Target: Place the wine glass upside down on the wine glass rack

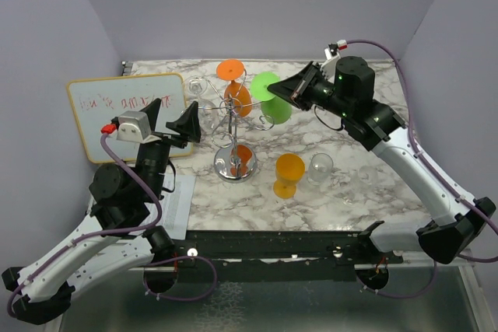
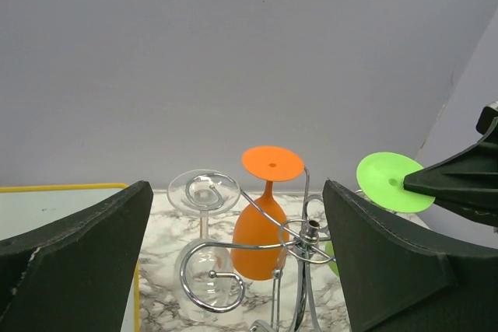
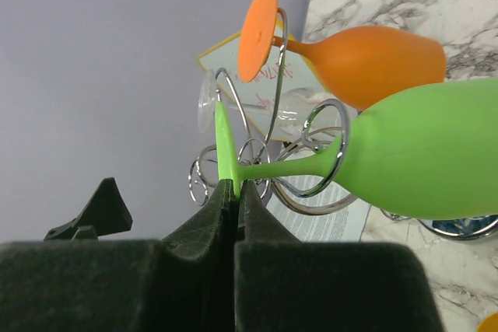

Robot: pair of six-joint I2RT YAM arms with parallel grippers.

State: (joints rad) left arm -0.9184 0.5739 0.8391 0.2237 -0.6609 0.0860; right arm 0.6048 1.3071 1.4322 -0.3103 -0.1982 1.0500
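Observation:
The green wine glass [image 1: 272,103] hangs upside down, foot up, at the right side of the wine glass rack [image 1: 233,131]. My right gripper [image 1: 274,92] is shut on the rim of its flat foot [image 3: 225,141]. In the right wrist view its stem crosses a curled chrome arm [image 3: 323,153] and its bowl [image 3: 424,149] hangs beyond it. My left gripper [image 1: 173,120] stands open just left of the rack, holding nothing. In its own view the rack's post [image 2: 310,232] shows between its fingers and the green foot [image 2: 389,182] at the right.
An orange glass [image 1: 236,91] and a clear glass [image 1: 201,88] hang upside down on the rack. Another orange glass [image 1: 289,174] stands on the marble table beside a clear glass [image 1: 320,166]. A whiteboard [image 1: 117,106] lies at the left and a printed sheet [image 1: 177,204] near the left arm.

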